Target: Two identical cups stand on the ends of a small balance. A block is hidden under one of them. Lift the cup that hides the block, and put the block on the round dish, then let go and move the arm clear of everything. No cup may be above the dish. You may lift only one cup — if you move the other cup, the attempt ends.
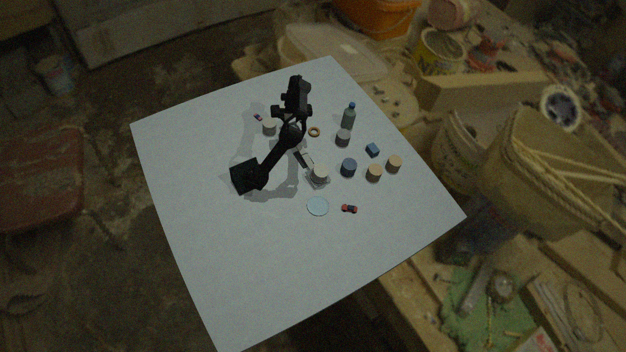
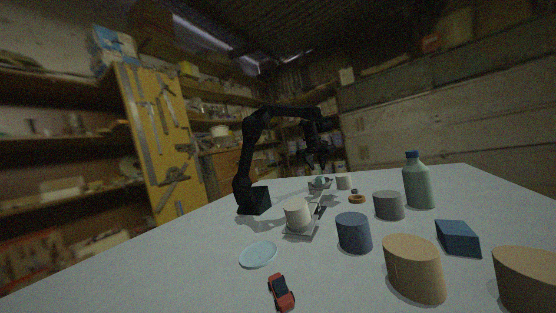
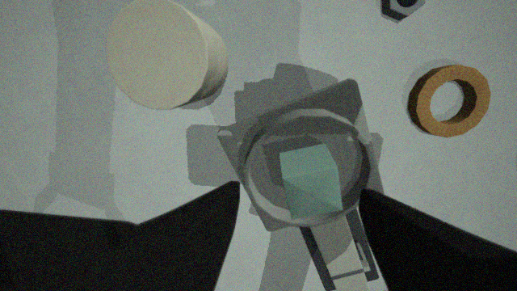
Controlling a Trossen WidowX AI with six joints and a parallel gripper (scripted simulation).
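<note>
A green block (image 2: 320, 180) (image 3: 311, 182) lies uncovered in the ringed holder at the far end of the balance (image 1: 308, 159) (image 2: 307, 233) (image 3: 352, 94). My gripper (image 2: 318, 168) (image 3: 299, 195) is open and empty, pointing down above this block; in the top view the arm hides its fingertips. A cream cup (image 1: 320, 172) (image 2: 296, 213) stands on the balance's near end. Off the balance stand a cream cylinder (image 1: 269, 127) (image 3: 159, 54) and another cream cylinder (image 2: 343, 181); I cannot tell which is the other cup. The round dish (image 1: 317, 205) (image 2: 258, 254) holds nothing.
An orange ring (image 1: 313, 135) (image 2: 352, 199) (image 3: 483, 97) and a nut (image 2: 354, 191) lie beside the balance. A bottle (image 1: 348, 119) (image 2: 418, 186), grey cylinder (image 1: 342, 138), blue cylinder (image 1: 348, 167), blue block (image 1: 372, 150) and two tan cylinders stand to its right. A red car (image 1: 349, 209) lies beside the dish.
</note>
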